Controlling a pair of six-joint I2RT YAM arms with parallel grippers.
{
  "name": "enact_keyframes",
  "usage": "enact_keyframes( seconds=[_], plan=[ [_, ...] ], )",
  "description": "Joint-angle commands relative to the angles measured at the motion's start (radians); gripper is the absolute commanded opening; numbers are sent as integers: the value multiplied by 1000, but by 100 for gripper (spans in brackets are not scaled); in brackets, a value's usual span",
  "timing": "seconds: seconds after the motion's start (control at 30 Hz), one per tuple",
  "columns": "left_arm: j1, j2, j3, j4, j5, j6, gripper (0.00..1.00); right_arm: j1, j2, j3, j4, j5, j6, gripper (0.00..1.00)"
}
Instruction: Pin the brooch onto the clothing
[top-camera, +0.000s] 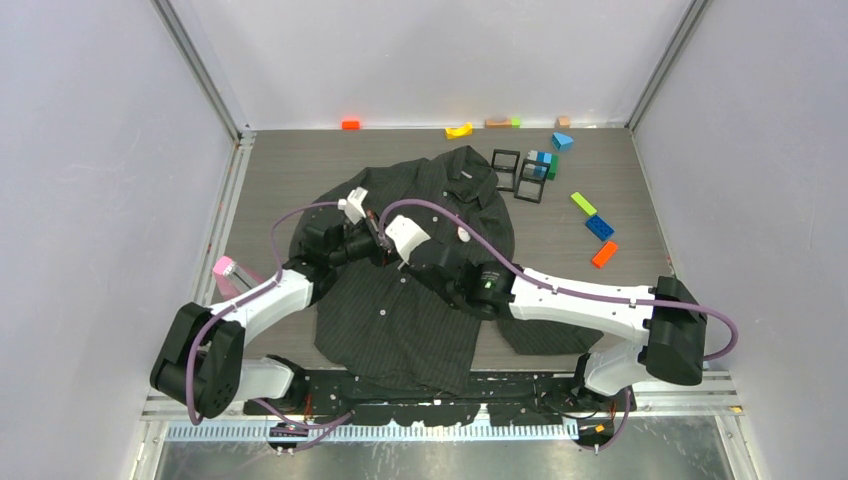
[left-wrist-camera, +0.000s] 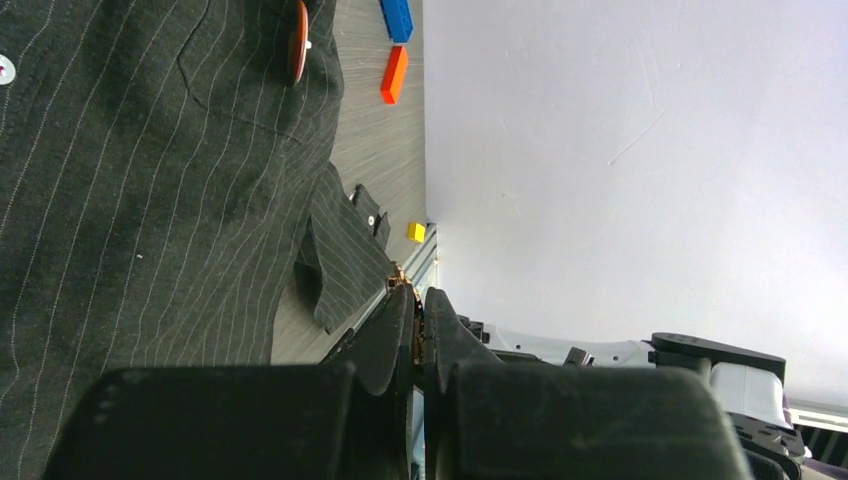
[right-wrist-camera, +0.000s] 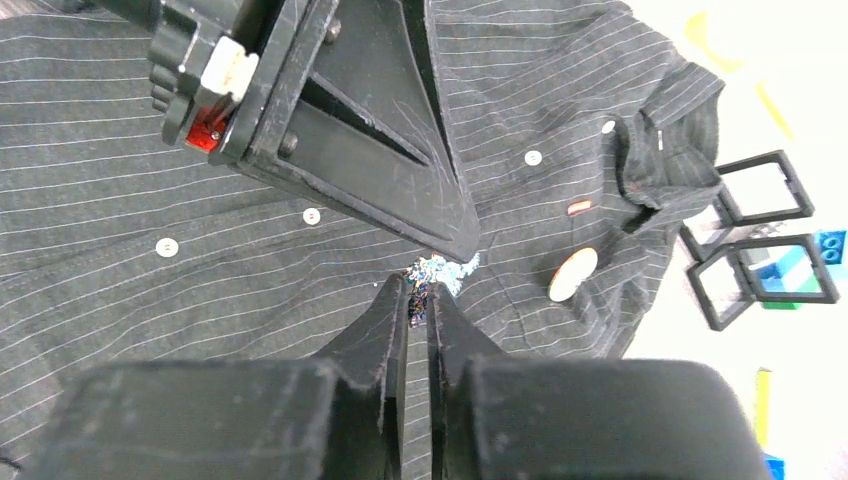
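On the counter (top-camera: 290, 170), the top view shows the pinstriped shirt (top-camera: 400, 310) spread flat, with fingertip detail lost. Left wrist: left fingers (left-wrist-camera: 385, 335) nearly closed on a gold sliver, probably the brooch (left-wrist-camera: 400, 274). Right wrist alone shows the brooch (right-wrist-camera: 440, 270) sparkling, pinched by the right fingers (right-wrist-camera: 388, 320) well above the shirt; red tag (right-wrist-camera: 578, 208) unreadable.

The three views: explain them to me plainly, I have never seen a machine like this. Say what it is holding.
It is two robot arms bolted to a table. The top view looks down from above; the other two come from a camera on each wrist. A dark pinstriped shirt lies spread out, with coloured blocks beside it. The left gripper and right gripper meet over the shirt, both apparently pinching a small glittery brooch.
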Motion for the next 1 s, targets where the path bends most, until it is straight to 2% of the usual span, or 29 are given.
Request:
enact_keyframes(
  seconds=[0.0, 0.1, 0.13, 0.27, 0.33, 0.4, 0.53, 0.63, 0.67, 0.77, 0.97],
  plan=[
    [-3, -33, 8, 28, 26, 8, 0, 4, -8, -1, 109, 123, -26, 3],
    [-3, -36, 4, 21, 27, 16, 2, 3, -15, -4, 110, 139, -26, 1],
    [-3, -39, 5, 15, 25, 21, 8, 3, -17, -6, 112, 141, -24, 1],
    [9, -68, 16, -50, 22, 64, 52, -5, -47, -28, 116, 139, -13, 1],
    [26, -100, 18, -107, 8, 102, 68, -28, -76, -42, 105, 97, 10, 1],
    [48, -143, 17, -181, -18, 151, 77, -68, -113, -51, 82, 17, 45, 1],
    [71, -221, 32, -369, -85, 297, 84, -209, -182, -60, 30, -239, 140, 1],
    [70, -245, 104, -514, -75, 467, 84, -326, -207, -41, -19, -525, 205, 1],
    [68, -245, 129, -549, -52, 523, 84, -380, -206, -34, -52, -639, 213, 1],
    [55, -240, 204, -638, 46, 668, 84, -478, -182, 20, -131, -843, 230, 1],
    [0, -223, 329, -829, 212, 920, 85, -526, -128, 105, -276, -1165, 256, 1]
  ],
)
